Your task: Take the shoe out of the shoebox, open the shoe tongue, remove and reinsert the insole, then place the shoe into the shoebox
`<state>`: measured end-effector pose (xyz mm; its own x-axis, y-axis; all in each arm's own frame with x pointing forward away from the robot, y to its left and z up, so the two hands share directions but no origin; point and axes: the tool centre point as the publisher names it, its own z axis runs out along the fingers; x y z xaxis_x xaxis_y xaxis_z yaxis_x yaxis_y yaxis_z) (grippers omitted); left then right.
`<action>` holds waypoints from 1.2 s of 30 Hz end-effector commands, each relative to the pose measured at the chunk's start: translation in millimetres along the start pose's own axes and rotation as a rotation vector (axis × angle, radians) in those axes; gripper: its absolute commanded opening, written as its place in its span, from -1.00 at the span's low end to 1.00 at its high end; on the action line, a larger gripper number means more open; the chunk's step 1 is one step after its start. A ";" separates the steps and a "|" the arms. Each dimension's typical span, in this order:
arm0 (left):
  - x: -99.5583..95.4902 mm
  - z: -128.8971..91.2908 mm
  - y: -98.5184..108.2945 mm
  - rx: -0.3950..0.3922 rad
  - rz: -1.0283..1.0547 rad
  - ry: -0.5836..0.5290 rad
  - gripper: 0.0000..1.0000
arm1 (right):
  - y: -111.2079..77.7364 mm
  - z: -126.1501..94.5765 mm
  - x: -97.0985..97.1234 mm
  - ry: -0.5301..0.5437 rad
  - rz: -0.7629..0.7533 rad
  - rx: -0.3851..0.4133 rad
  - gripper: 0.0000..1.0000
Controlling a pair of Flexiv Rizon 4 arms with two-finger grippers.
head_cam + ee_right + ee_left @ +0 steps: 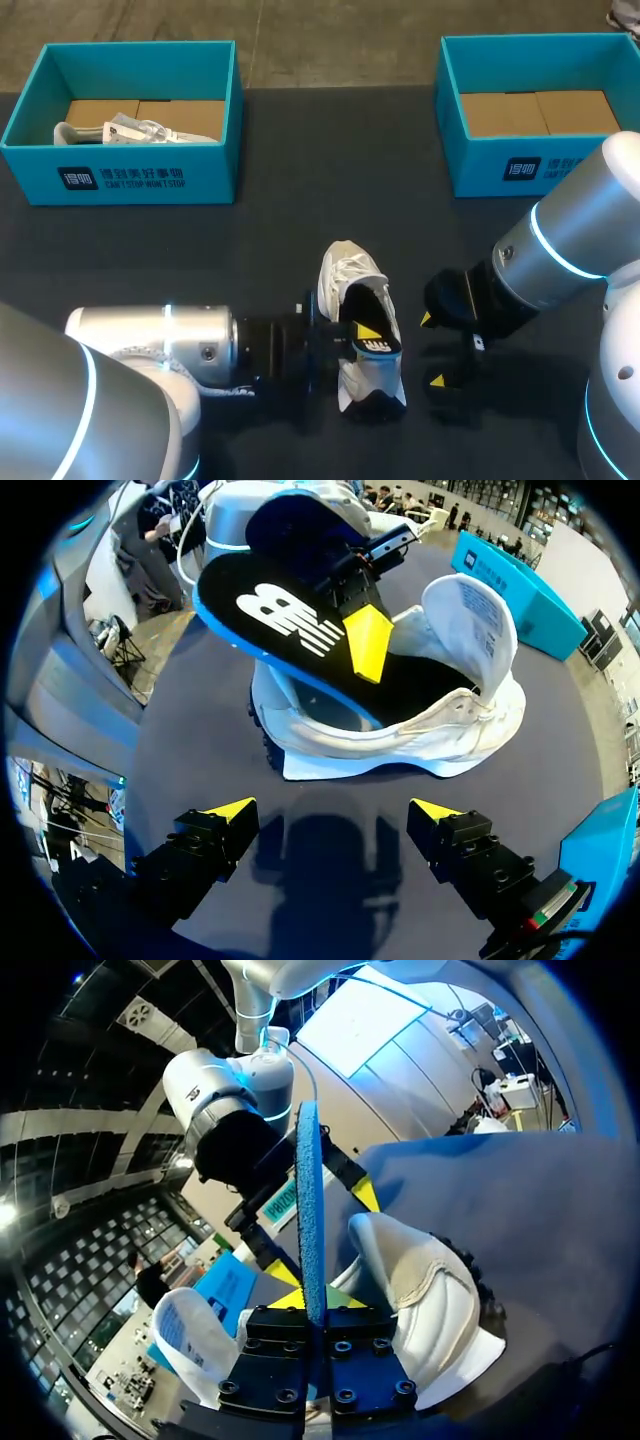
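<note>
Sneaker [350,280]: sitting upright on the table [280,200], well apart from left shoebox [120,175] and right shoebox [520,165]. Left end effector [312,1305]: clamping the insole [300,630], which is tilting half out. Right end effector [333,810]: hanging open just beside the sneaker, over bare table.

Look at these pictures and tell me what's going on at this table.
A white shoe sits on the table outside the boxes, tongue open. The left arm's jaws are shut on the insole, its heel end raised, its toe end inside the shoe. The right arm's jaws stand open beside the shoe, holding nothing. At the back, the left shoebox holds another shoe; the right shoebox shows none.
</note>
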<state>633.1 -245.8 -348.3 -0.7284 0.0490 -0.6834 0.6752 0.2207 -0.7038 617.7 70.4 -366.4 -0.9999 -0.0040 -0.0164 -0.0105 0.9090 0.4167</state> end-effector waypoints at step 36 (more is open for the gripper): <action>-7.1 4.9 4.9 -0.022 -0.022 -0.015 -0.45 | 0.4 0.8 1.1 -0.003 0.000 0.002 1.00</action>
<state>645.1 -252.5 -349.1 -0.7411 0.0311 -0.6707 0.6565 0.2432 -0.7141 617.7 70.4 -366.4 -0.9999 -0.0040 -0.0164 -0.0105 0.9090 0.4167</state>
